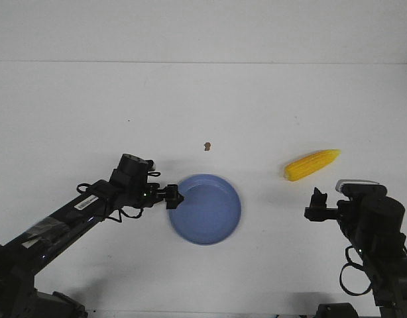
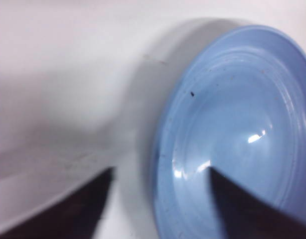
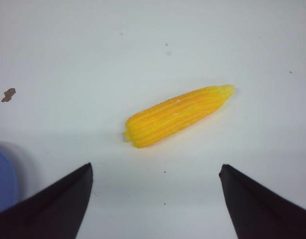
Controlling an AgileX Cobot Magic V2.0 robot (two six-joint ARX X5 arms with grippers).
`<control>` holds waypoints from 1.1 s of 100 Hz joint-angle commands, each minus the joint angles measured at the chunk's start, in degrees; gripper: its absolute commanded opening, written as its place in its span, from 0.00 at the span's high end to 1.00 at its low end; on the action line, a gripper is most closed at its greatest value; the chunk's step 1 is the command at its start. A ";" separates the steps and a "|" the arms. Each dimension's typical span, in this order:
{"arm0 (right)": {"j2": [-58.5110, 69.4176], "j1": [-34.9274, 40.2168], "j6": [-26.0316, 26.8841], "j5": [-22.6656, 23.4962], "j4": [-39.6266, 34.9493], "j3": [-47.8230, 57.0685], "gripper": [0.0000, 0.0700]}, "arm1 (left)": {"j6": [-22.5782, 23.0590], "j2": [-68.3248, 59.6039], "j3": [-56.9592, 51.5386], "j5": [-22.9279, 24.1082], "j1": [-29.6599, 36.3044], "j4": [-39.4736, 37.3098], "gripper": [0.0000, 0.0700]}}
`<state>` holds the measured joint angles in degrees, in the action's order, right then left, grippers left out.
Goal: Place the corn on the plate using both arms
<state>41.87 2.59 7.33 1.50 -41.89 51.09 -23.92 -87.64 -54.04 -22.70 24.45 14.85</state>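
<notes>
Corn (image 1: 312, 164) lies at right of frame on the table (image 1: 270, 99), apart from the centre plate (image 1: 206, 209). Left gripper (image 1: 175, 197), fingers spread, straddles the plate's rim; right gripper (image 1: 316, 199) released below corn.

We see the corn (image 1: 312, 164) lying on the desk (image 1: 203, 106), right of the plate (image 1: 205, 209); our left gripper (image 1: 175, 196) touches its rim.

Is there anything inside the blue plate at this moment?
No. The plate holds nothing; its bowl shows only light reflections. The corn lies on the table apart from it. In the left wrist view, one finger of the left gripper covers a small part of the plate's inside.
</notes>
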 commanded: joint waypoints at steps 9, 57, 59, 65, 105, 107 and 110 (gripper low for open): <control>0.17 0.07 0.44 0.02 0.63 1.14 0.23 | 2.60 3.58 -0.66 0.00 -0.92 -2.67 0.00; 10.23 -0.63 8.72 -5.14 8.72 1.14 0.19 | 17.40 25.59 -0.66 21.62 -11.21 2.36 0.00; 11.43 -0.87 9.18 -5.14 9.73 1.14 0.19 | 17.40 25.90 -0.66 21.66 -11.45 2.73 0.00; 15.23 -1.81 10.82 -5.09 12.94 1.14 0.18 | 17.40 26.69 -0.66 21.66 -12.00 3.48 0.00; 40.06 -7.61 22.21 1.40 28.50 1.14 0.15 | 17.22 27.02 -0.66 21.64 -12.15 3.63 0.00; 40.87 -7.67 22.69 2.08 29.35 1.14 0.14 | 17.22 27.02 -0.66 21.64 -12.15 3.61 0.00; 42.18 -7.80 23.21 2.99 30.75 1.14 0.14 | 17.22 27.02 -0.66 21.64 -12.17 3.58 0.00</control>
<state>81.69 -4.99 27.33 2.96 -13.67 51.37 -7.35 -60.34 -54.04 -1.28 12.16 18.65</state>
